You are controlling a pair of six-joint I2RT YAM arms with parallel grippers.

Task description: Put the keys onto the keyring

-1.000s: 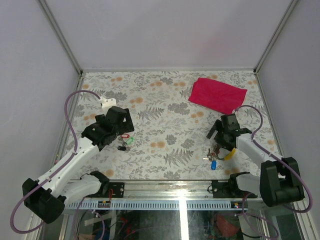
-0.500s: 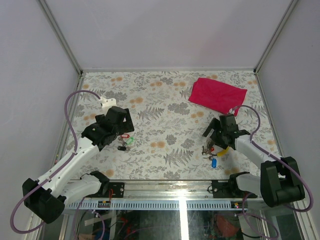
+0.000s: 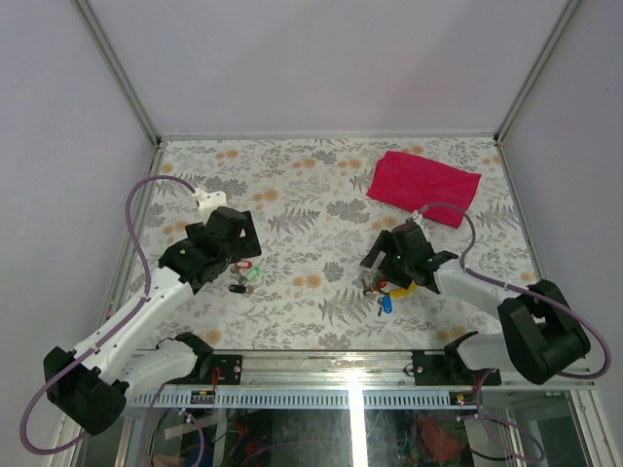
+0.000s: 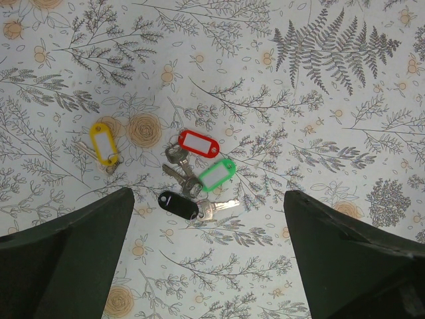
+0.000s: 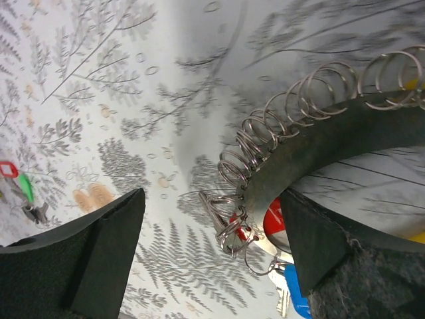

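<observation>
Since a second ago the right pincer [image 3: 383, 272] has swung toward 9 o'clock, off the counter's [image 3: 311, 195] right edge and in toward its middle, and the keyring [image 3: 380, 294] has come along with it.

From above, the keyring lies just at 6 o'clock of that pincer's tips, its blue, red and yellow tags bunched together. The keys [image 3: 243, 275] sit at 8 o'clock on the counter, right at the tips of the left pincer [image 3: 234, 261]. Bare floral surface lies between the two groups. A red cloth [image 3: 423, 185] lies at 1 o'clock near the far edge.

Left wrist view: the left pincer [image 4: 207, 199] stands wide, its fingers [image 4: 73, 252] at the lower corners. The keys [image 4: 197, 174], tagged red, green and black, lie clustered between and just ahead of them, untouched. A yellow-tagged key [image 4: 104, 141] lies apart at 9 o'clock. The tag windows are blank (no writing to read).

Right wrist view: the right pincer [image 5: 212, 196] is spread wide too. The keyring [image 5: 279, 126], a coil of thin wire loops, runs along a dark curved edge by the right-hand finger, tags hanging at 5 o'clock. Whether it is hooked there or only leaning I cannot tell.
</observation>
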